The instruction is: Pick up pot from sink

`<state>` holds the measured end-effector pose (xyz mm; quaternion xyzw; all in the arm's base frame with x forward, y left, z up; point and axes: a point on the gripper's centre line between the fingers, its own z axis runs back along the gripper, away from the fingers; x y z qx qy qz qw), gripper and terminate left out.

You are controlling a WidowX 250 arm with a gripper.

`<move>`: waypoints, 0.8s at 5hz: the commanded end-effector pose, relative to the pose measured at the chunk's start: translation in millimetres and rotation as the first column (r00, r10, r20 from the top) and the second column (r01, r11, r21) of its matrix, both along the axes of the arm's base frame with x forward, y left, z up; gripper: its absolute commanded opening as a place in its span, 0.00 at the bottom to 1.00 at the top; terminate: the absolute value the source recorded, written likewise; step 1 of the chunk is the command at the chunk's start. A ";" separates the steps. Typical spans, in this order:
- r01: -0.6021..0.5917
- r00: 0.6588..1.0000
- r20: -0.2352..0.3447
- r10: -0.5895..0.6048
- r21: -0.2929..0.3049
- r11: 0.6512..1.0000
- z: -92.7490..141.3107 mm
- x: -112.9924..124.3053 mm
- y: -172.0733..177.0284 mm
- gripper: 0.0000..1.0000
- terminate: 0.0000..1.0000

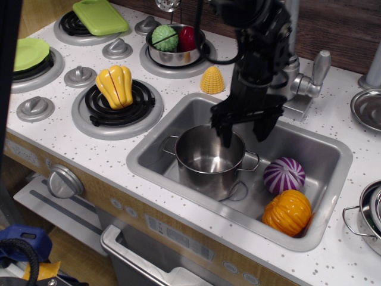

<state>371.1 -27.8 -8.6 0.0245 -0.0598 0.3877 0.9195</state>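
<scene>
Steel pot sits in the sink as the wide-open gripper straddles its far rim; closing likely comes next.

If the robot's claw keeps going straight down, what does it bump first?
Probably the far rim of the shiny steel pot in the grey metal sink. The open black gripper points down with one finger over that rim, though depth is hard to judge.
</scene>
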 end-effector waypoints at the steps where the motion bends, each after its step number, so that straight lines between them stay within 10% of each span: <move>1: -0.025 0.998 0.053 0.027 -0.036 0.999 -1.8 1.5 9.6 1.00 0.00; 2: -0.040 0.999 0.033 0.043 -0.090 0.995 -9.1 4.1 16.1 1.00 0.00; 3: -0.061 0.997 0.046 0.066 -0.103 0.993 -13.1 5.3 16.8 0.00 0.00; 4: -0.066 0.996 0.057 0.072 -0.099 0.993 -10.6 7.6 16.5 0.00 0.00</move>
